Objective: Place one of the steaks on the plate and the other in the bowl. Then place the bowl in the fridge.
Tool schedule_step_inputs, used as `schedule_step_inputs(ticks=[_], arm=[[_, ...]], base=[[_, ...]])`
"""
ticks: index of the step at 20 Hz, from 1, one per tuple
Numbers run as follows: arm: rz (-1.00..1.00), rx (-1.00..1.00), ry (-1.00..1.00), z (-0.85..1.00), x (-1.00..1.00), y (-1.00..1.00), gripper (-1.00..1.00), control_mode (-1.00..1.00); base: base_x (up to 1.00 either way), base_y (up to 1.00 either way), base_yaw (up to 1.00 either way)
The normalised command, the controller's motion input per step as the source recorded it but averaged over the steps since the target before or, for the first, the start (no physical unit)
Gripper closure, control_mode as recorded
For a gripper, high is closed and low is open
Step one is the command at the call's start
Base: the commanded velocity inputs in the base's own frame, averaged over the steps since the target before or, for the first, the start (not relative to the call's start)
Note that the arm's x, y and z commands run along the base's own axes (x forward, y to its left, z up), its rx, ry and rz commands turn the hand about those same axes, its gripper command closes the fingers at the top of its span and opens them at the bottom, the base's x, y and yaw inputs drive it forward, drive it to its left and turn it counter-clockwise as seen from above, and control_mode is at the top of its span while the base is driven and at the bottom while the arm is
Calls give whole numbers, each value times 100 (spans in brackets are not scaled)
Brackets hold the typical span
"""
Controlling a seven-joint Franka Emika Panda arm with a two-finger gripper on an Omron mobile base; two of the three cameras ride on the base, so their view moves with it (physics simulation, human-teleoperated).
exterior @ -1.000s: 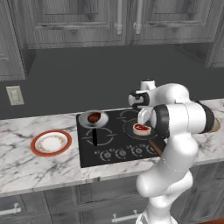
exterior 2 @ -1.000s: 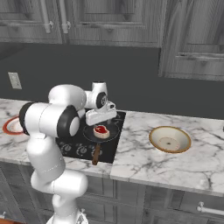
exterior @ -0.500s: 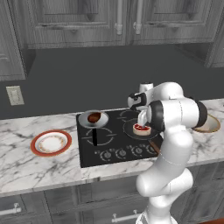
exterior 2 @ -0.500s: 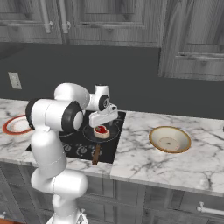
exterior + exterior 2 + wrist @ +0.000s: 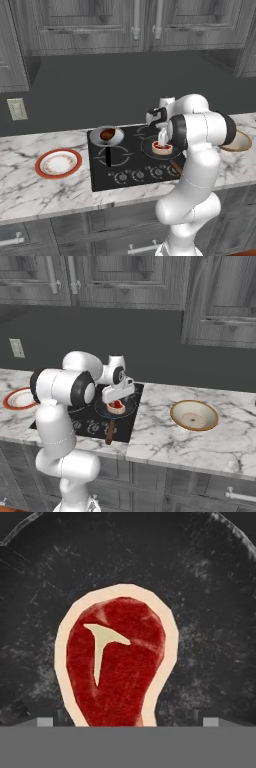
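Observation:
The bright red steak (image 5: 117,662) with its pale edge lies in a dark pan (image 5: 200,587) on the stove's right burner. My gripper (image 5: 129,717) hangs just above it, open, one fingertip on each side of the meat. From the base cameras the gripper (image 5: 162,137) (image 5: 118,398) sits right over the red steak (image 5: 161,146) (image 5: 116,406). The dark brown steak (image 5: 107,134) rests in a silver pan at the stove's back left. The red-rimmed plate (image 5: 57,163) (image 5: 19,399) is on the counter to the left, and the tan bowl (image 5: 194,415) (image 5: 240,141) on the right. The fridge is out of view.
The black cooktop (image 5: 132,162) has knobs along its front edge. A wooden pan handle (image 5: 110,432) sticks out toward the counter front. Grey cabinets hang above the dark backsplash. Bare marble counter (image 5: 165,443) spreads around the bowl.
The hand has come down closer to the red steak, and the elbow has shifted with it. The jaws stay open. The steaks, the plate and the bowl have not moved.

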Motion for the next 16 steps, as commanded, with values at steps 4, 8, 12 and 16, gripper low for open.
schedule_step_inputs(ticks=[4, 8, 12, 16], arm=[[0, 0, 0, -14, -9, -3, -100, -100], [0, 0, 0, -14, -8, 0, -100, -100], [3, 0, 2, -21, 0, -4, -100, -100], [4, 0, 3, -27, 0, -1, -100, -100]], base=[[0, 0, 0], [0, 0, 0], [0, 0, 0], [0, 0, 0]])
